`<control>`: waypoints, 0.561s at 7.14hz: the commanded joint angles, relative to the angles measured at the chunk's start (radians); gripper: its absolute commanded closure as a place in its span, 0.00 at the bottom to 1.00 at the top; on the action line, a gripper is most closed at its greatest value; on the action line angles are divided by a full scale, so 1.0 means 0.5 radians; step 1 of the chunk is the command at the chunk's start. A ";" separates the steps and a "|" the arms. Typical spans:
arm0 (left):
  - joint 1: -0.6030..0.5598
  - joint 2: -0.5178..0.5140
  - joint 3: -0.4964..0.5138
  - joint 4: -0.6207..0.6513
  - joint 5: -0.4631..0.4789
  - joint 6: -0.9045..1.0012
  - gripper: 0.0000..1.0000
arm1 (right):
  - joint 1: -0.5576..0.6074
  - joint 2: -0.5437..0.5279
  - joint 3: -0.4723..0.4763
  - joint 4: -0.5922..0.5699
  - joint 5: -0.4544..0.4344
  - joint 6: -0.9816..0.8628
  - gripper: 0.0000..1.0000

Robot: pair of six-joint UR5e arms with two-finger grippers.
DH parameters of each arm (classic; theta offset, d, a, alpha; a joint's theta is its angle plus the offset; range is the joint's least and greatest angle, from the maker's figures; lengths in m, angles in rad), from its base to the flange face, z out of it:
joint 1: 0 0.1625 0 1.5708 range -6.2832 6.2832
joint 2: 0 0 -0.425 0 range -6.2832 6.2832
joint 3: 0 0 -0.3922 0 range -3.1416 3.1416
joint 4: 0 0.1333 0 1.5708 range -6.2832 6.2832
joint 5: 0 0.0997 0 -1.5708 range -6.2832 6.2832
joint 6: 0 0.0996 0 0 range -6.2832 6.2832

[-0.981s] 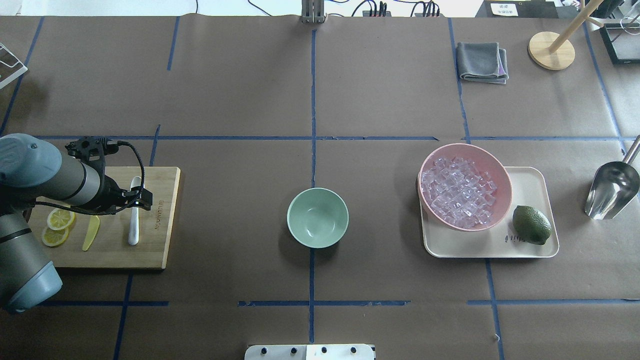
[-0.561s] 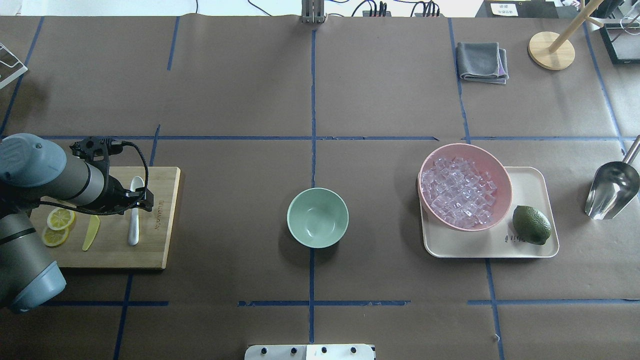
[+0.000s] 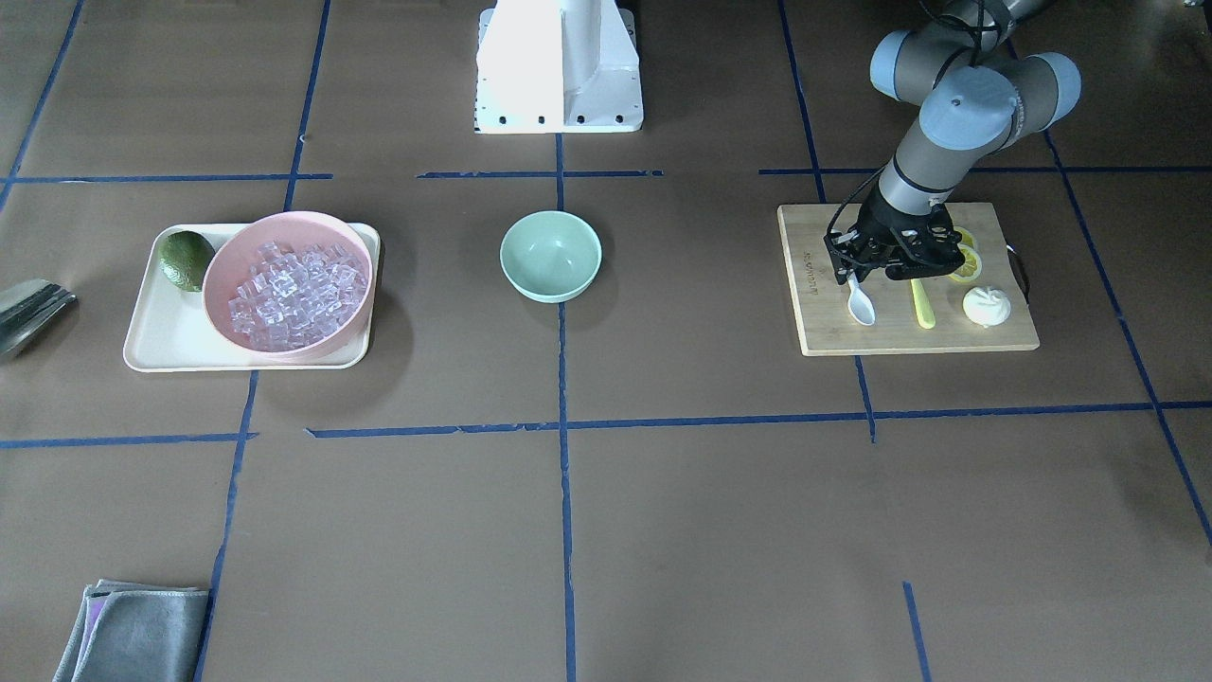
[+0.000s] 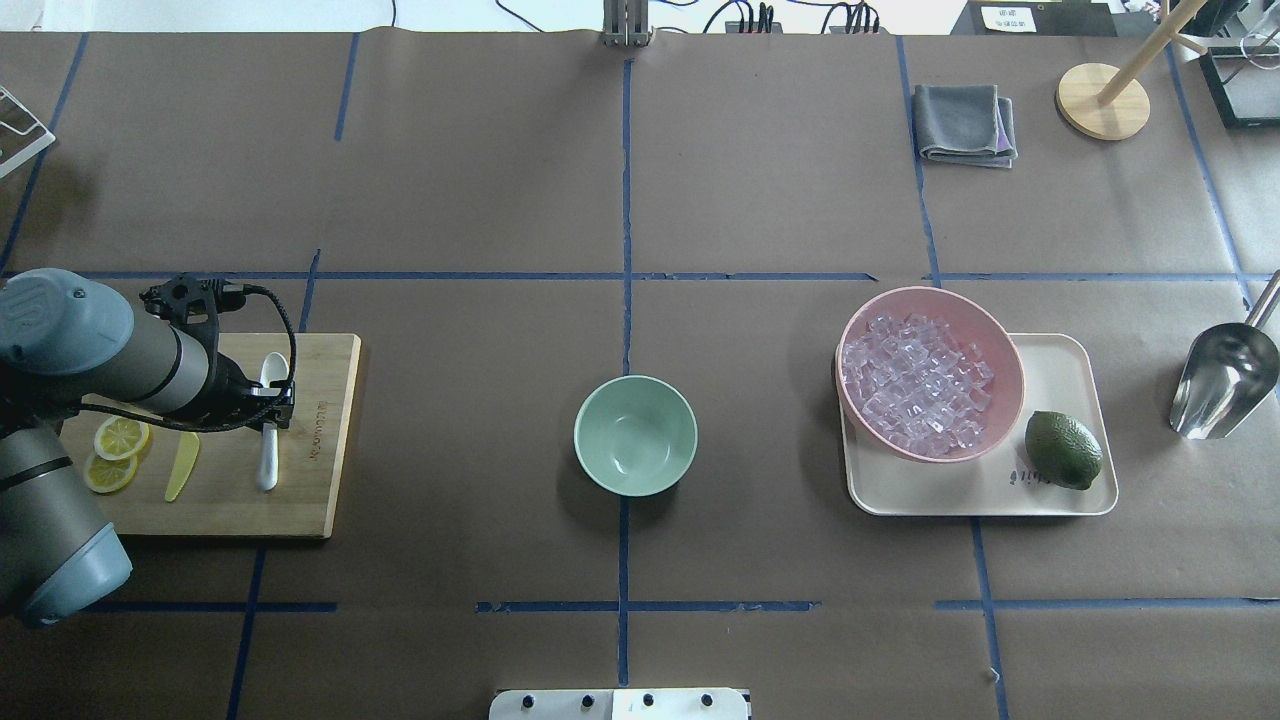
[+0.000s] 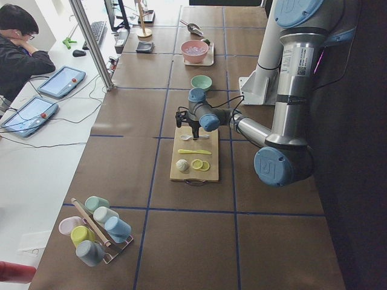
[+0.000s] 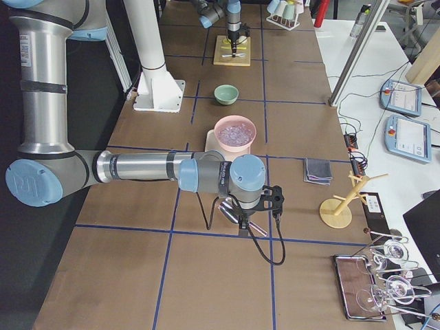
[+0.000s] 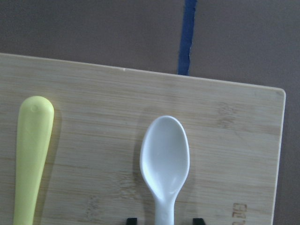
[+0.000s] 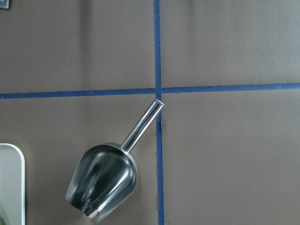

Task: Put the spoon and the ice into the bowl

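The white spoon [image 4: 268,430] lies on the wooden cutting board [image 4: 320,470] at the table's left, and also shows in the front view [image 3: 860,305]. My left gripper [image 4: 274,405] hangs just over its handle. In the left wrist view the spoon [image 7: 165,159] fills the middle and the gripper [image 7: 165,219] is partly closed, one fingertip [image 7: 132,219] on each side of the handle. The mint-green bowl [image 4: 635,435] stands empty at the table's centre. The ice [image 4: 915,385] is piled in a pink bowl [image 4: 1005,345]. My right gripper [image 6: 246,218] hangs over a metal scoop [image 8: 105,180]; I cannot tell whether it is open.
A yellow-green knife [image 4: 182,465], lemon slices [image 4: 115,450] and a white round lump [image 3: 987,305] share the board. The pink bowl and a lime [image 4: 1063,450] sit on a cream tray [image 4: 1060,365]. A grey cloth [image 4: 965,122] and a wooden stand [image 4: 1103,100] are at the far right.
My left gripper has partly closed around the spoon's handle. Nothing else has moved.
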 commanded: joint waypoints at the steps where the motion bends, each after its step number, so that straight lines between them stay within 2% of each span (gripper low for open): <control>1: -0.002 0.004 -0.020 0.014 -0.008 -0.002 1.00 | 0.000 0.000 0.000 0.000 0.001 0.000 0.00; 2: -0.018 0.016 -0.090 0.030 -0.072 -0.005 1.00 | 0.000 0.000 0.003 0.000 0.001 0.000 0.00; 3: -0.088 0.019 -0.191 0.109 -0.212 -0.002 1.00 | 0.000 0.000 0.003 0.000 0.001 0.006 0.00; 4: -0.149 -0.066 -0.329 0.410 -0.277 -0.002 1.00 | 0.000 0.003 0.012 0.000 -0.011 0.012 0.00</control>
